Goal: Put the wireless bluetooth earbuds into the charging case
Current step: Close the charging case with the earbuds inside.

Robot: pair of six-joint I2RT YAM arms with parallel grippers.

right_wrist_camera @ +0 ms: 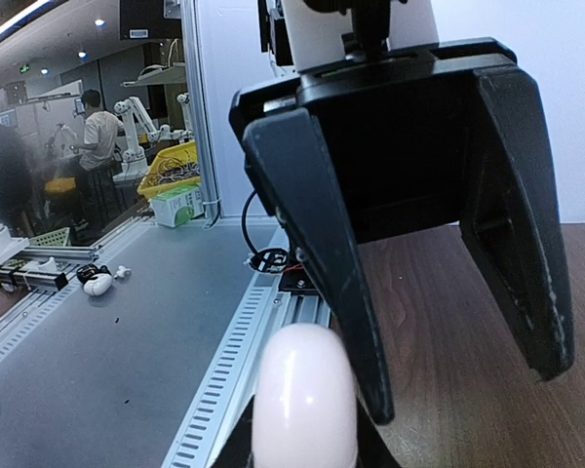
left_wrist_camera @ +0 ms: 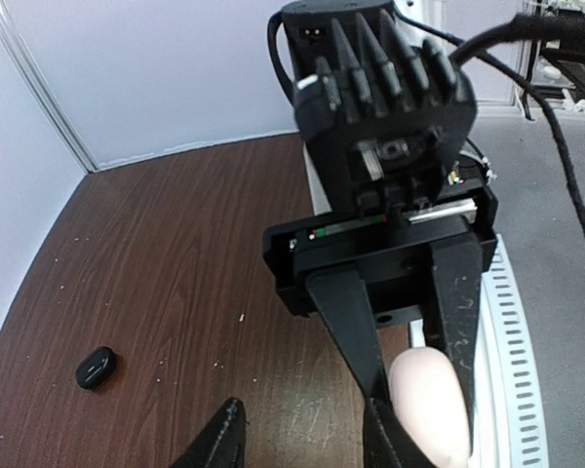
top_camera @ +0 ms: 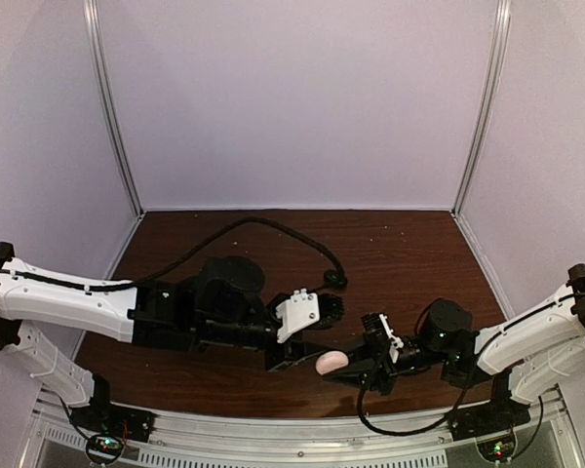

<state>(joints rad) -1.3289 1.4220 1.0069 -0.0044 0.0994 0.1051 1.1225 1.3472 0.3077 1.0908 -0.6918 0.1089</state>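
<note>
A pale pink charging case (top_camera: 331, 362) is held closed just above the table's near edge. My right gripper (top_camera: 359, 369) is shut on it; in the right wrist view the case (right_wrist_camera: 305, 400) sits between that gripper's own fingers (right_wrist_camera: 307, 453). My left gripper (top_camera: 310, 336) faces it, open, with one finger right beside the case (left_wrist_camera: 431, 405). In the left wrist view the left gripper (left_wrist_camera: 307, 439) holds nothing. A small black oval item (left_wrist_camera: 96, 367) lies on the table to the left. No white earbuds show on the table.
A black cable (top_camera: 302, 234) loops across the wooden table (top_camera: 409, 253) behind the arms. The slotted aluminium rail (top_camera: 302, 439) runs along the near edge, just under the case. White walls close in the back and both sides.
</note>
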